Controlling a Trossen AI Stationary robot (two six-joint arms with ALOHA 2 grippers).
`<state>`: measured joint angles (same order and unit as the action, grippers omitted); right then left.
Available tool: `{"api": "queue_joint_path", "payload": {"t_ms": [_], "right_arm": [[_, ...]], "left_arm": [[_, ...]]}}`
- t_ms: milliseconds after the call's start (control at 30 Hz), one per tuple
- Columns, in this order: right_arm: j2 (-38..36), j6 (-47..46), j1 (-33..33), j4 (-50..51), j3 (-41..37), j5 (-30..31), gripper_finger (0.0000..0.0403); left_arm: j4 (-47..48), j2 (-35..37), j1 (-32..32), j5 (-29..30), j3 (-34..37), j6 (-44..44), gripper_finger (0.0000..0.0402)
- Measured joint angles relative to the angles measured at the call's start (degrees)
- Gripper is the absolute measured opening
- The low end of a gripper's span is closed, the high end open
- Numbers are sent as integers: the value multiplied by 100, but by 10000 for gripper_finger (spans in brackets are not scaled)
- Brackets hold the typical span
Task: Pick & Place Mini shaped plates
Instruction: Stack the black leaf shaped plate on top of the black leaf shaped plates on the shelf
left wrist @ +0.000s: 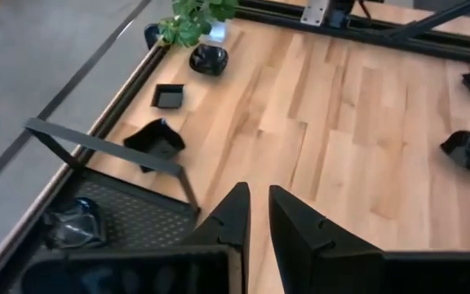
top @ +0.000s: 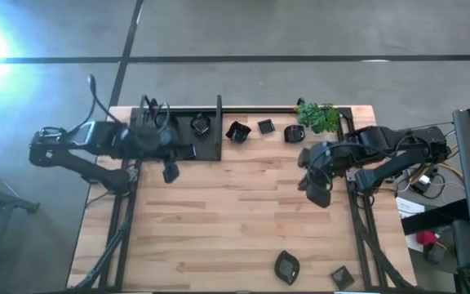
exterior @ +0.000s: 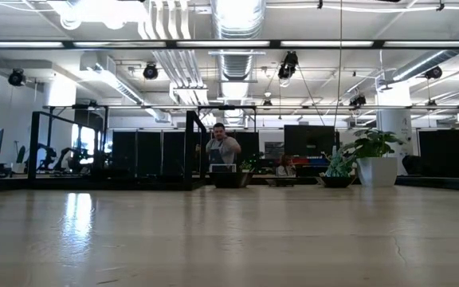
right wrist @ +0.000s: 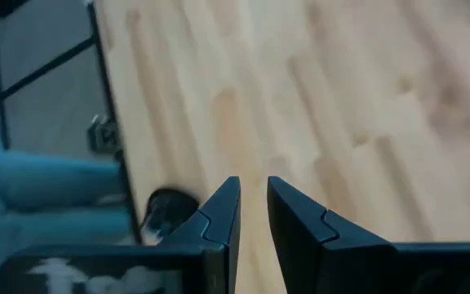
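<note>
A: Room: open workshop, ducting overhead, a person [exterior: 223,151] standing far behind the wooden table [top: 219,237].

B: Listing left to right. Left gripper [left wrist: 258,208]: hovering at the tray's [top: 210,145] inner edge, fingers slightly parted, holding nothing. Two plates are sitting in the tray. Three plates are lying in a row just beyond it: a leaf-shaped one [top: 237,131], a square one [top: 265,126], a round one [top: 294,134] beside the plant [top: 317,117].

A: Right side?

B: Right gripper [right wrist: 253,211]: moving over bare wood near the right edge, narrow gap, empty. Two more plates [top: 286,266] are lying near the front edge, well apart from both arms.

A: Handling note?

B: Judgement: the left arm is likely heading for the leaf-shaped plate next. Glossy rims slip, so straddle one rim squarely and lift straight.

A: View differences?

B: The left wrist view is showing the tray's mesh floor; the low view is hiding both grippers.
</note>
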<state>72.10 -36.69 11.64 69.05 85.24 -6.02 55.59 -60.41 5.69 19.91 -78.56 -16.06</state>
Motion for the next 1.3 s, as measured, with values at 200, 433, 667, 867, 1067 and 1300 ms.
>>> {"api": "queue_joint_path", "payload": {"t_ms": [200,433,667,867,1067,1300], "right_arm": [[7,-350,295,18,-162,-351,61],[97,-1945,840,-50,-659,-356,61],[576,-4011,1408,-128,-949,-348,61],[1313,-5260,1785,-313,-913,-350,61],[2082,-5594,1925,-960,-776,-424,61],[2925,-5681,2017,-1721,-772,-766,61]], "left_arm": [[-524,-149,703,516,271,-248,41],[-708,-276,981,548,373,214,41],[-742,-235,1118,479,373,670,41],[-811,-232,1131,476,373,1049,41],[-809,-203,1142,418,374,1504,41],[-794,-203,1142,197,398,1748,41]]}}
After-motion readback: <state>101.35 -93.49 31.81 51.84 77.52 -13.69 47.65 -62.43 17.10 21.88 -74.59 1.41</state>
